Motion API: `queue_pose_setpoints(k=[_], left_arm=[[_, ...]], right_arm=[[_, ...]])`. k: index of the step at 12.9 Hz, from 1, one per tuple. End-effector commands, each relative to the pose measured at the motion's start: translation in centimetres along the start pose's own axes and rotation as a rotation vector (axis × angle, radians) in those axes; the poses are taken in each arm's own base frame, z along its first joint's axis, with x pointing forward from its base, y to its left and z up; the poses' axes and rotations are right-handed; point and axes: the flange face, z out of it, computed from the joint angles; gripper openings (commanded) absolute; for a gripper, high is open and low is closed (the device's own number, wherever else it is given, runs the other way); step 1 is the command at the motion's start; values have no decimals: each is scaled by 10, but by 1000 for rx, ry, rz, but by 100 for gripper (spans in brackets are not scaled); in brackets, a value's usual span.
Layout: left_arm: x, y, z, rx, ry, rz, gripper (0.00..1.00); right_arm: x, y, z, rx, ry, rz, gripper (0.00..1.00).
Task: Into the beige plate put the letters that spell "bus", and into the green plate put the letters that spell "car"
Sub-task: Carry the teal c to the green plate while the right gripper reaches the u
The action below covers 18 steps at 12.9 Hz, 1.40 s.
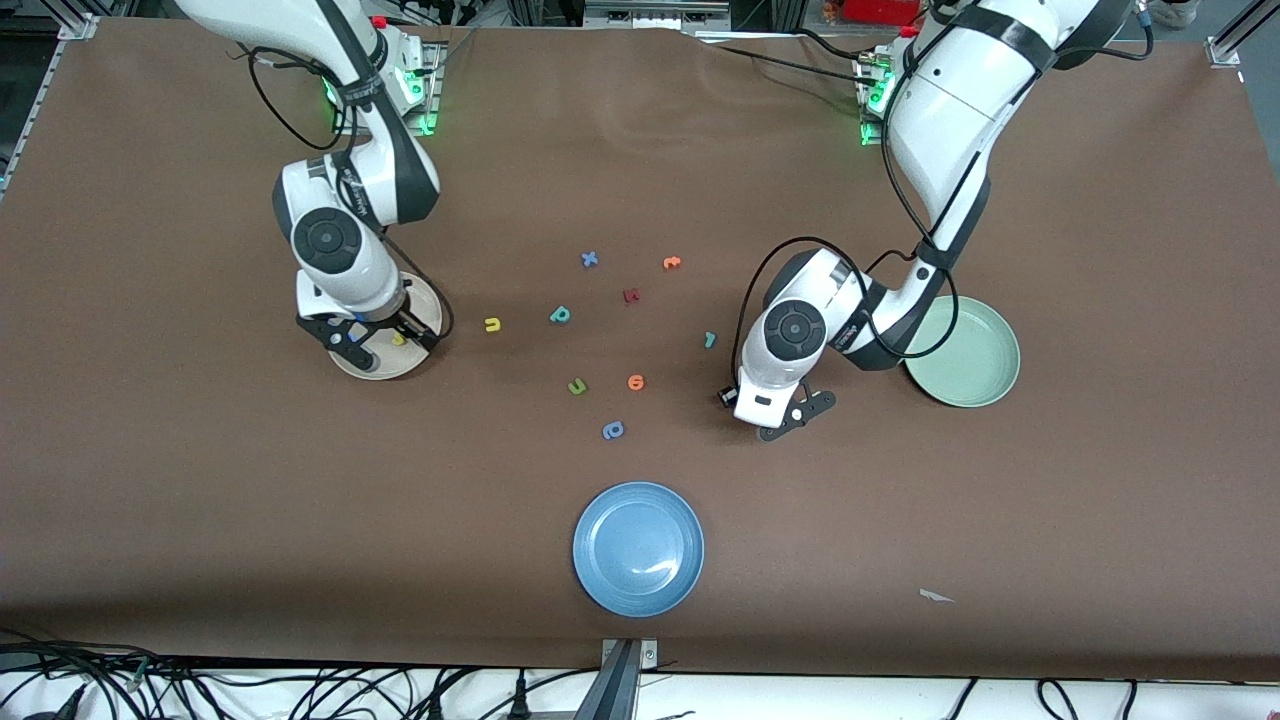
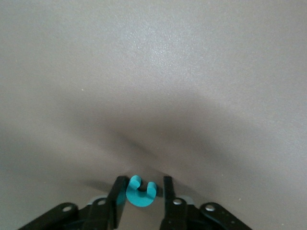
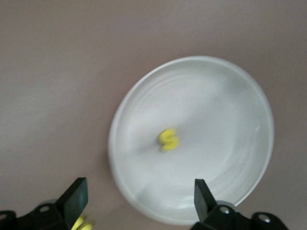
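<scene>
— Over the beige plate (image 1: 421,352), what is the right gripper (image 3: 139,199) doing?
— Its fingers stand spread wide, empty. The yellow s (image 3: 169,139) lies in the plate, near the centre.
— And the left gripper (image 2: 140,191)?
— Low over the bare table, at about nine o'clock from the green plate (image 1: 985,370). The teal c (image 2: 140,191) sits between its fingers; whether they are pinching it, I cannot tell.

right gripper (image 1: 375,338) over beige plate (image 1: 417,362), left gripper (image 1: 790,412) beside green plate (image 1: 975,372)
</scene>
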Motion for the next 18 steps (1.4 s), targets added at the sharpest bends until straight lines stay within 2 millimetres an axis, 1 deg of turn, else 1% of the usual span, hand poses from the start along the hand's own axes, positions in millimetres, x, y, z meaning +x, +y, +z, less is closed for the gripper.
queue_pose_setpoints(k=[1, 2, 3, 4, 5, 6, 7, 8, 9, 11, 13, 14, 15, 16, 17, 18], left_arm=[[-2, 6, 0, -12, -23, -14, 21], [-2, 6, 0, -13, -28, -18, 15], [-1, 6, -2, -16, -27, -19, 13], [0, 5, -7, -18, -27, -17, 13], [6, 2, -14, -22, -23, -21, 14], [10, 1, -27, -29, -15, -27, 14], [19, -6, -40, -26, -11, -31, 14], [23, -11, -54, -15, -14, -6, 14], [33, -23, -68, 2, -42, 8, 14], [50, -55, -102, 30, -138, 81, 14], [69, -100, -129, 89, -234, 172, 14], [80, -124, -141, 109, -273, 227, 15], [95, -151, -149, 113, -305, 258, 15], [109, -177, -157, 106, -325, 296, 15], [122, -204, -157, 93, -341, 326, 15], [135, -232, -154, 88, -355, 351, 15]], right_arm=[[-21, -40, -4, 20, -12, 110, 95], [-28, -55, 1, 24, -15, 140, 91], [-41, -69, 1, 30, -20, 162, 79], [-48, -76, 7, 29, -23, 185, 67], [-51, -80, 13, 35, -23, 191, 59], [-51, -81, 21, 41, -26, 196, 57], [-52, -81, 26, 46, -42, 223, 57], [-55, -79, 33, 45, -46, 228, 57], [-58, -75, 41, 37, -50, 228, 57], [-61, -70, 52, 63, -43, 241, 57], [-64, -69, 54, 62, -45, 255, 57], [-68, -68, 58, 56, -49, 249, 57], [-74, -66, 61, 50, -52, 243, 57], [-76, -65, 60, 50, -55, 242, 56], [-79, -66, 57, 53, -56, 248, 56], [-88, -70, 56, 56, -60, 248, 55]])
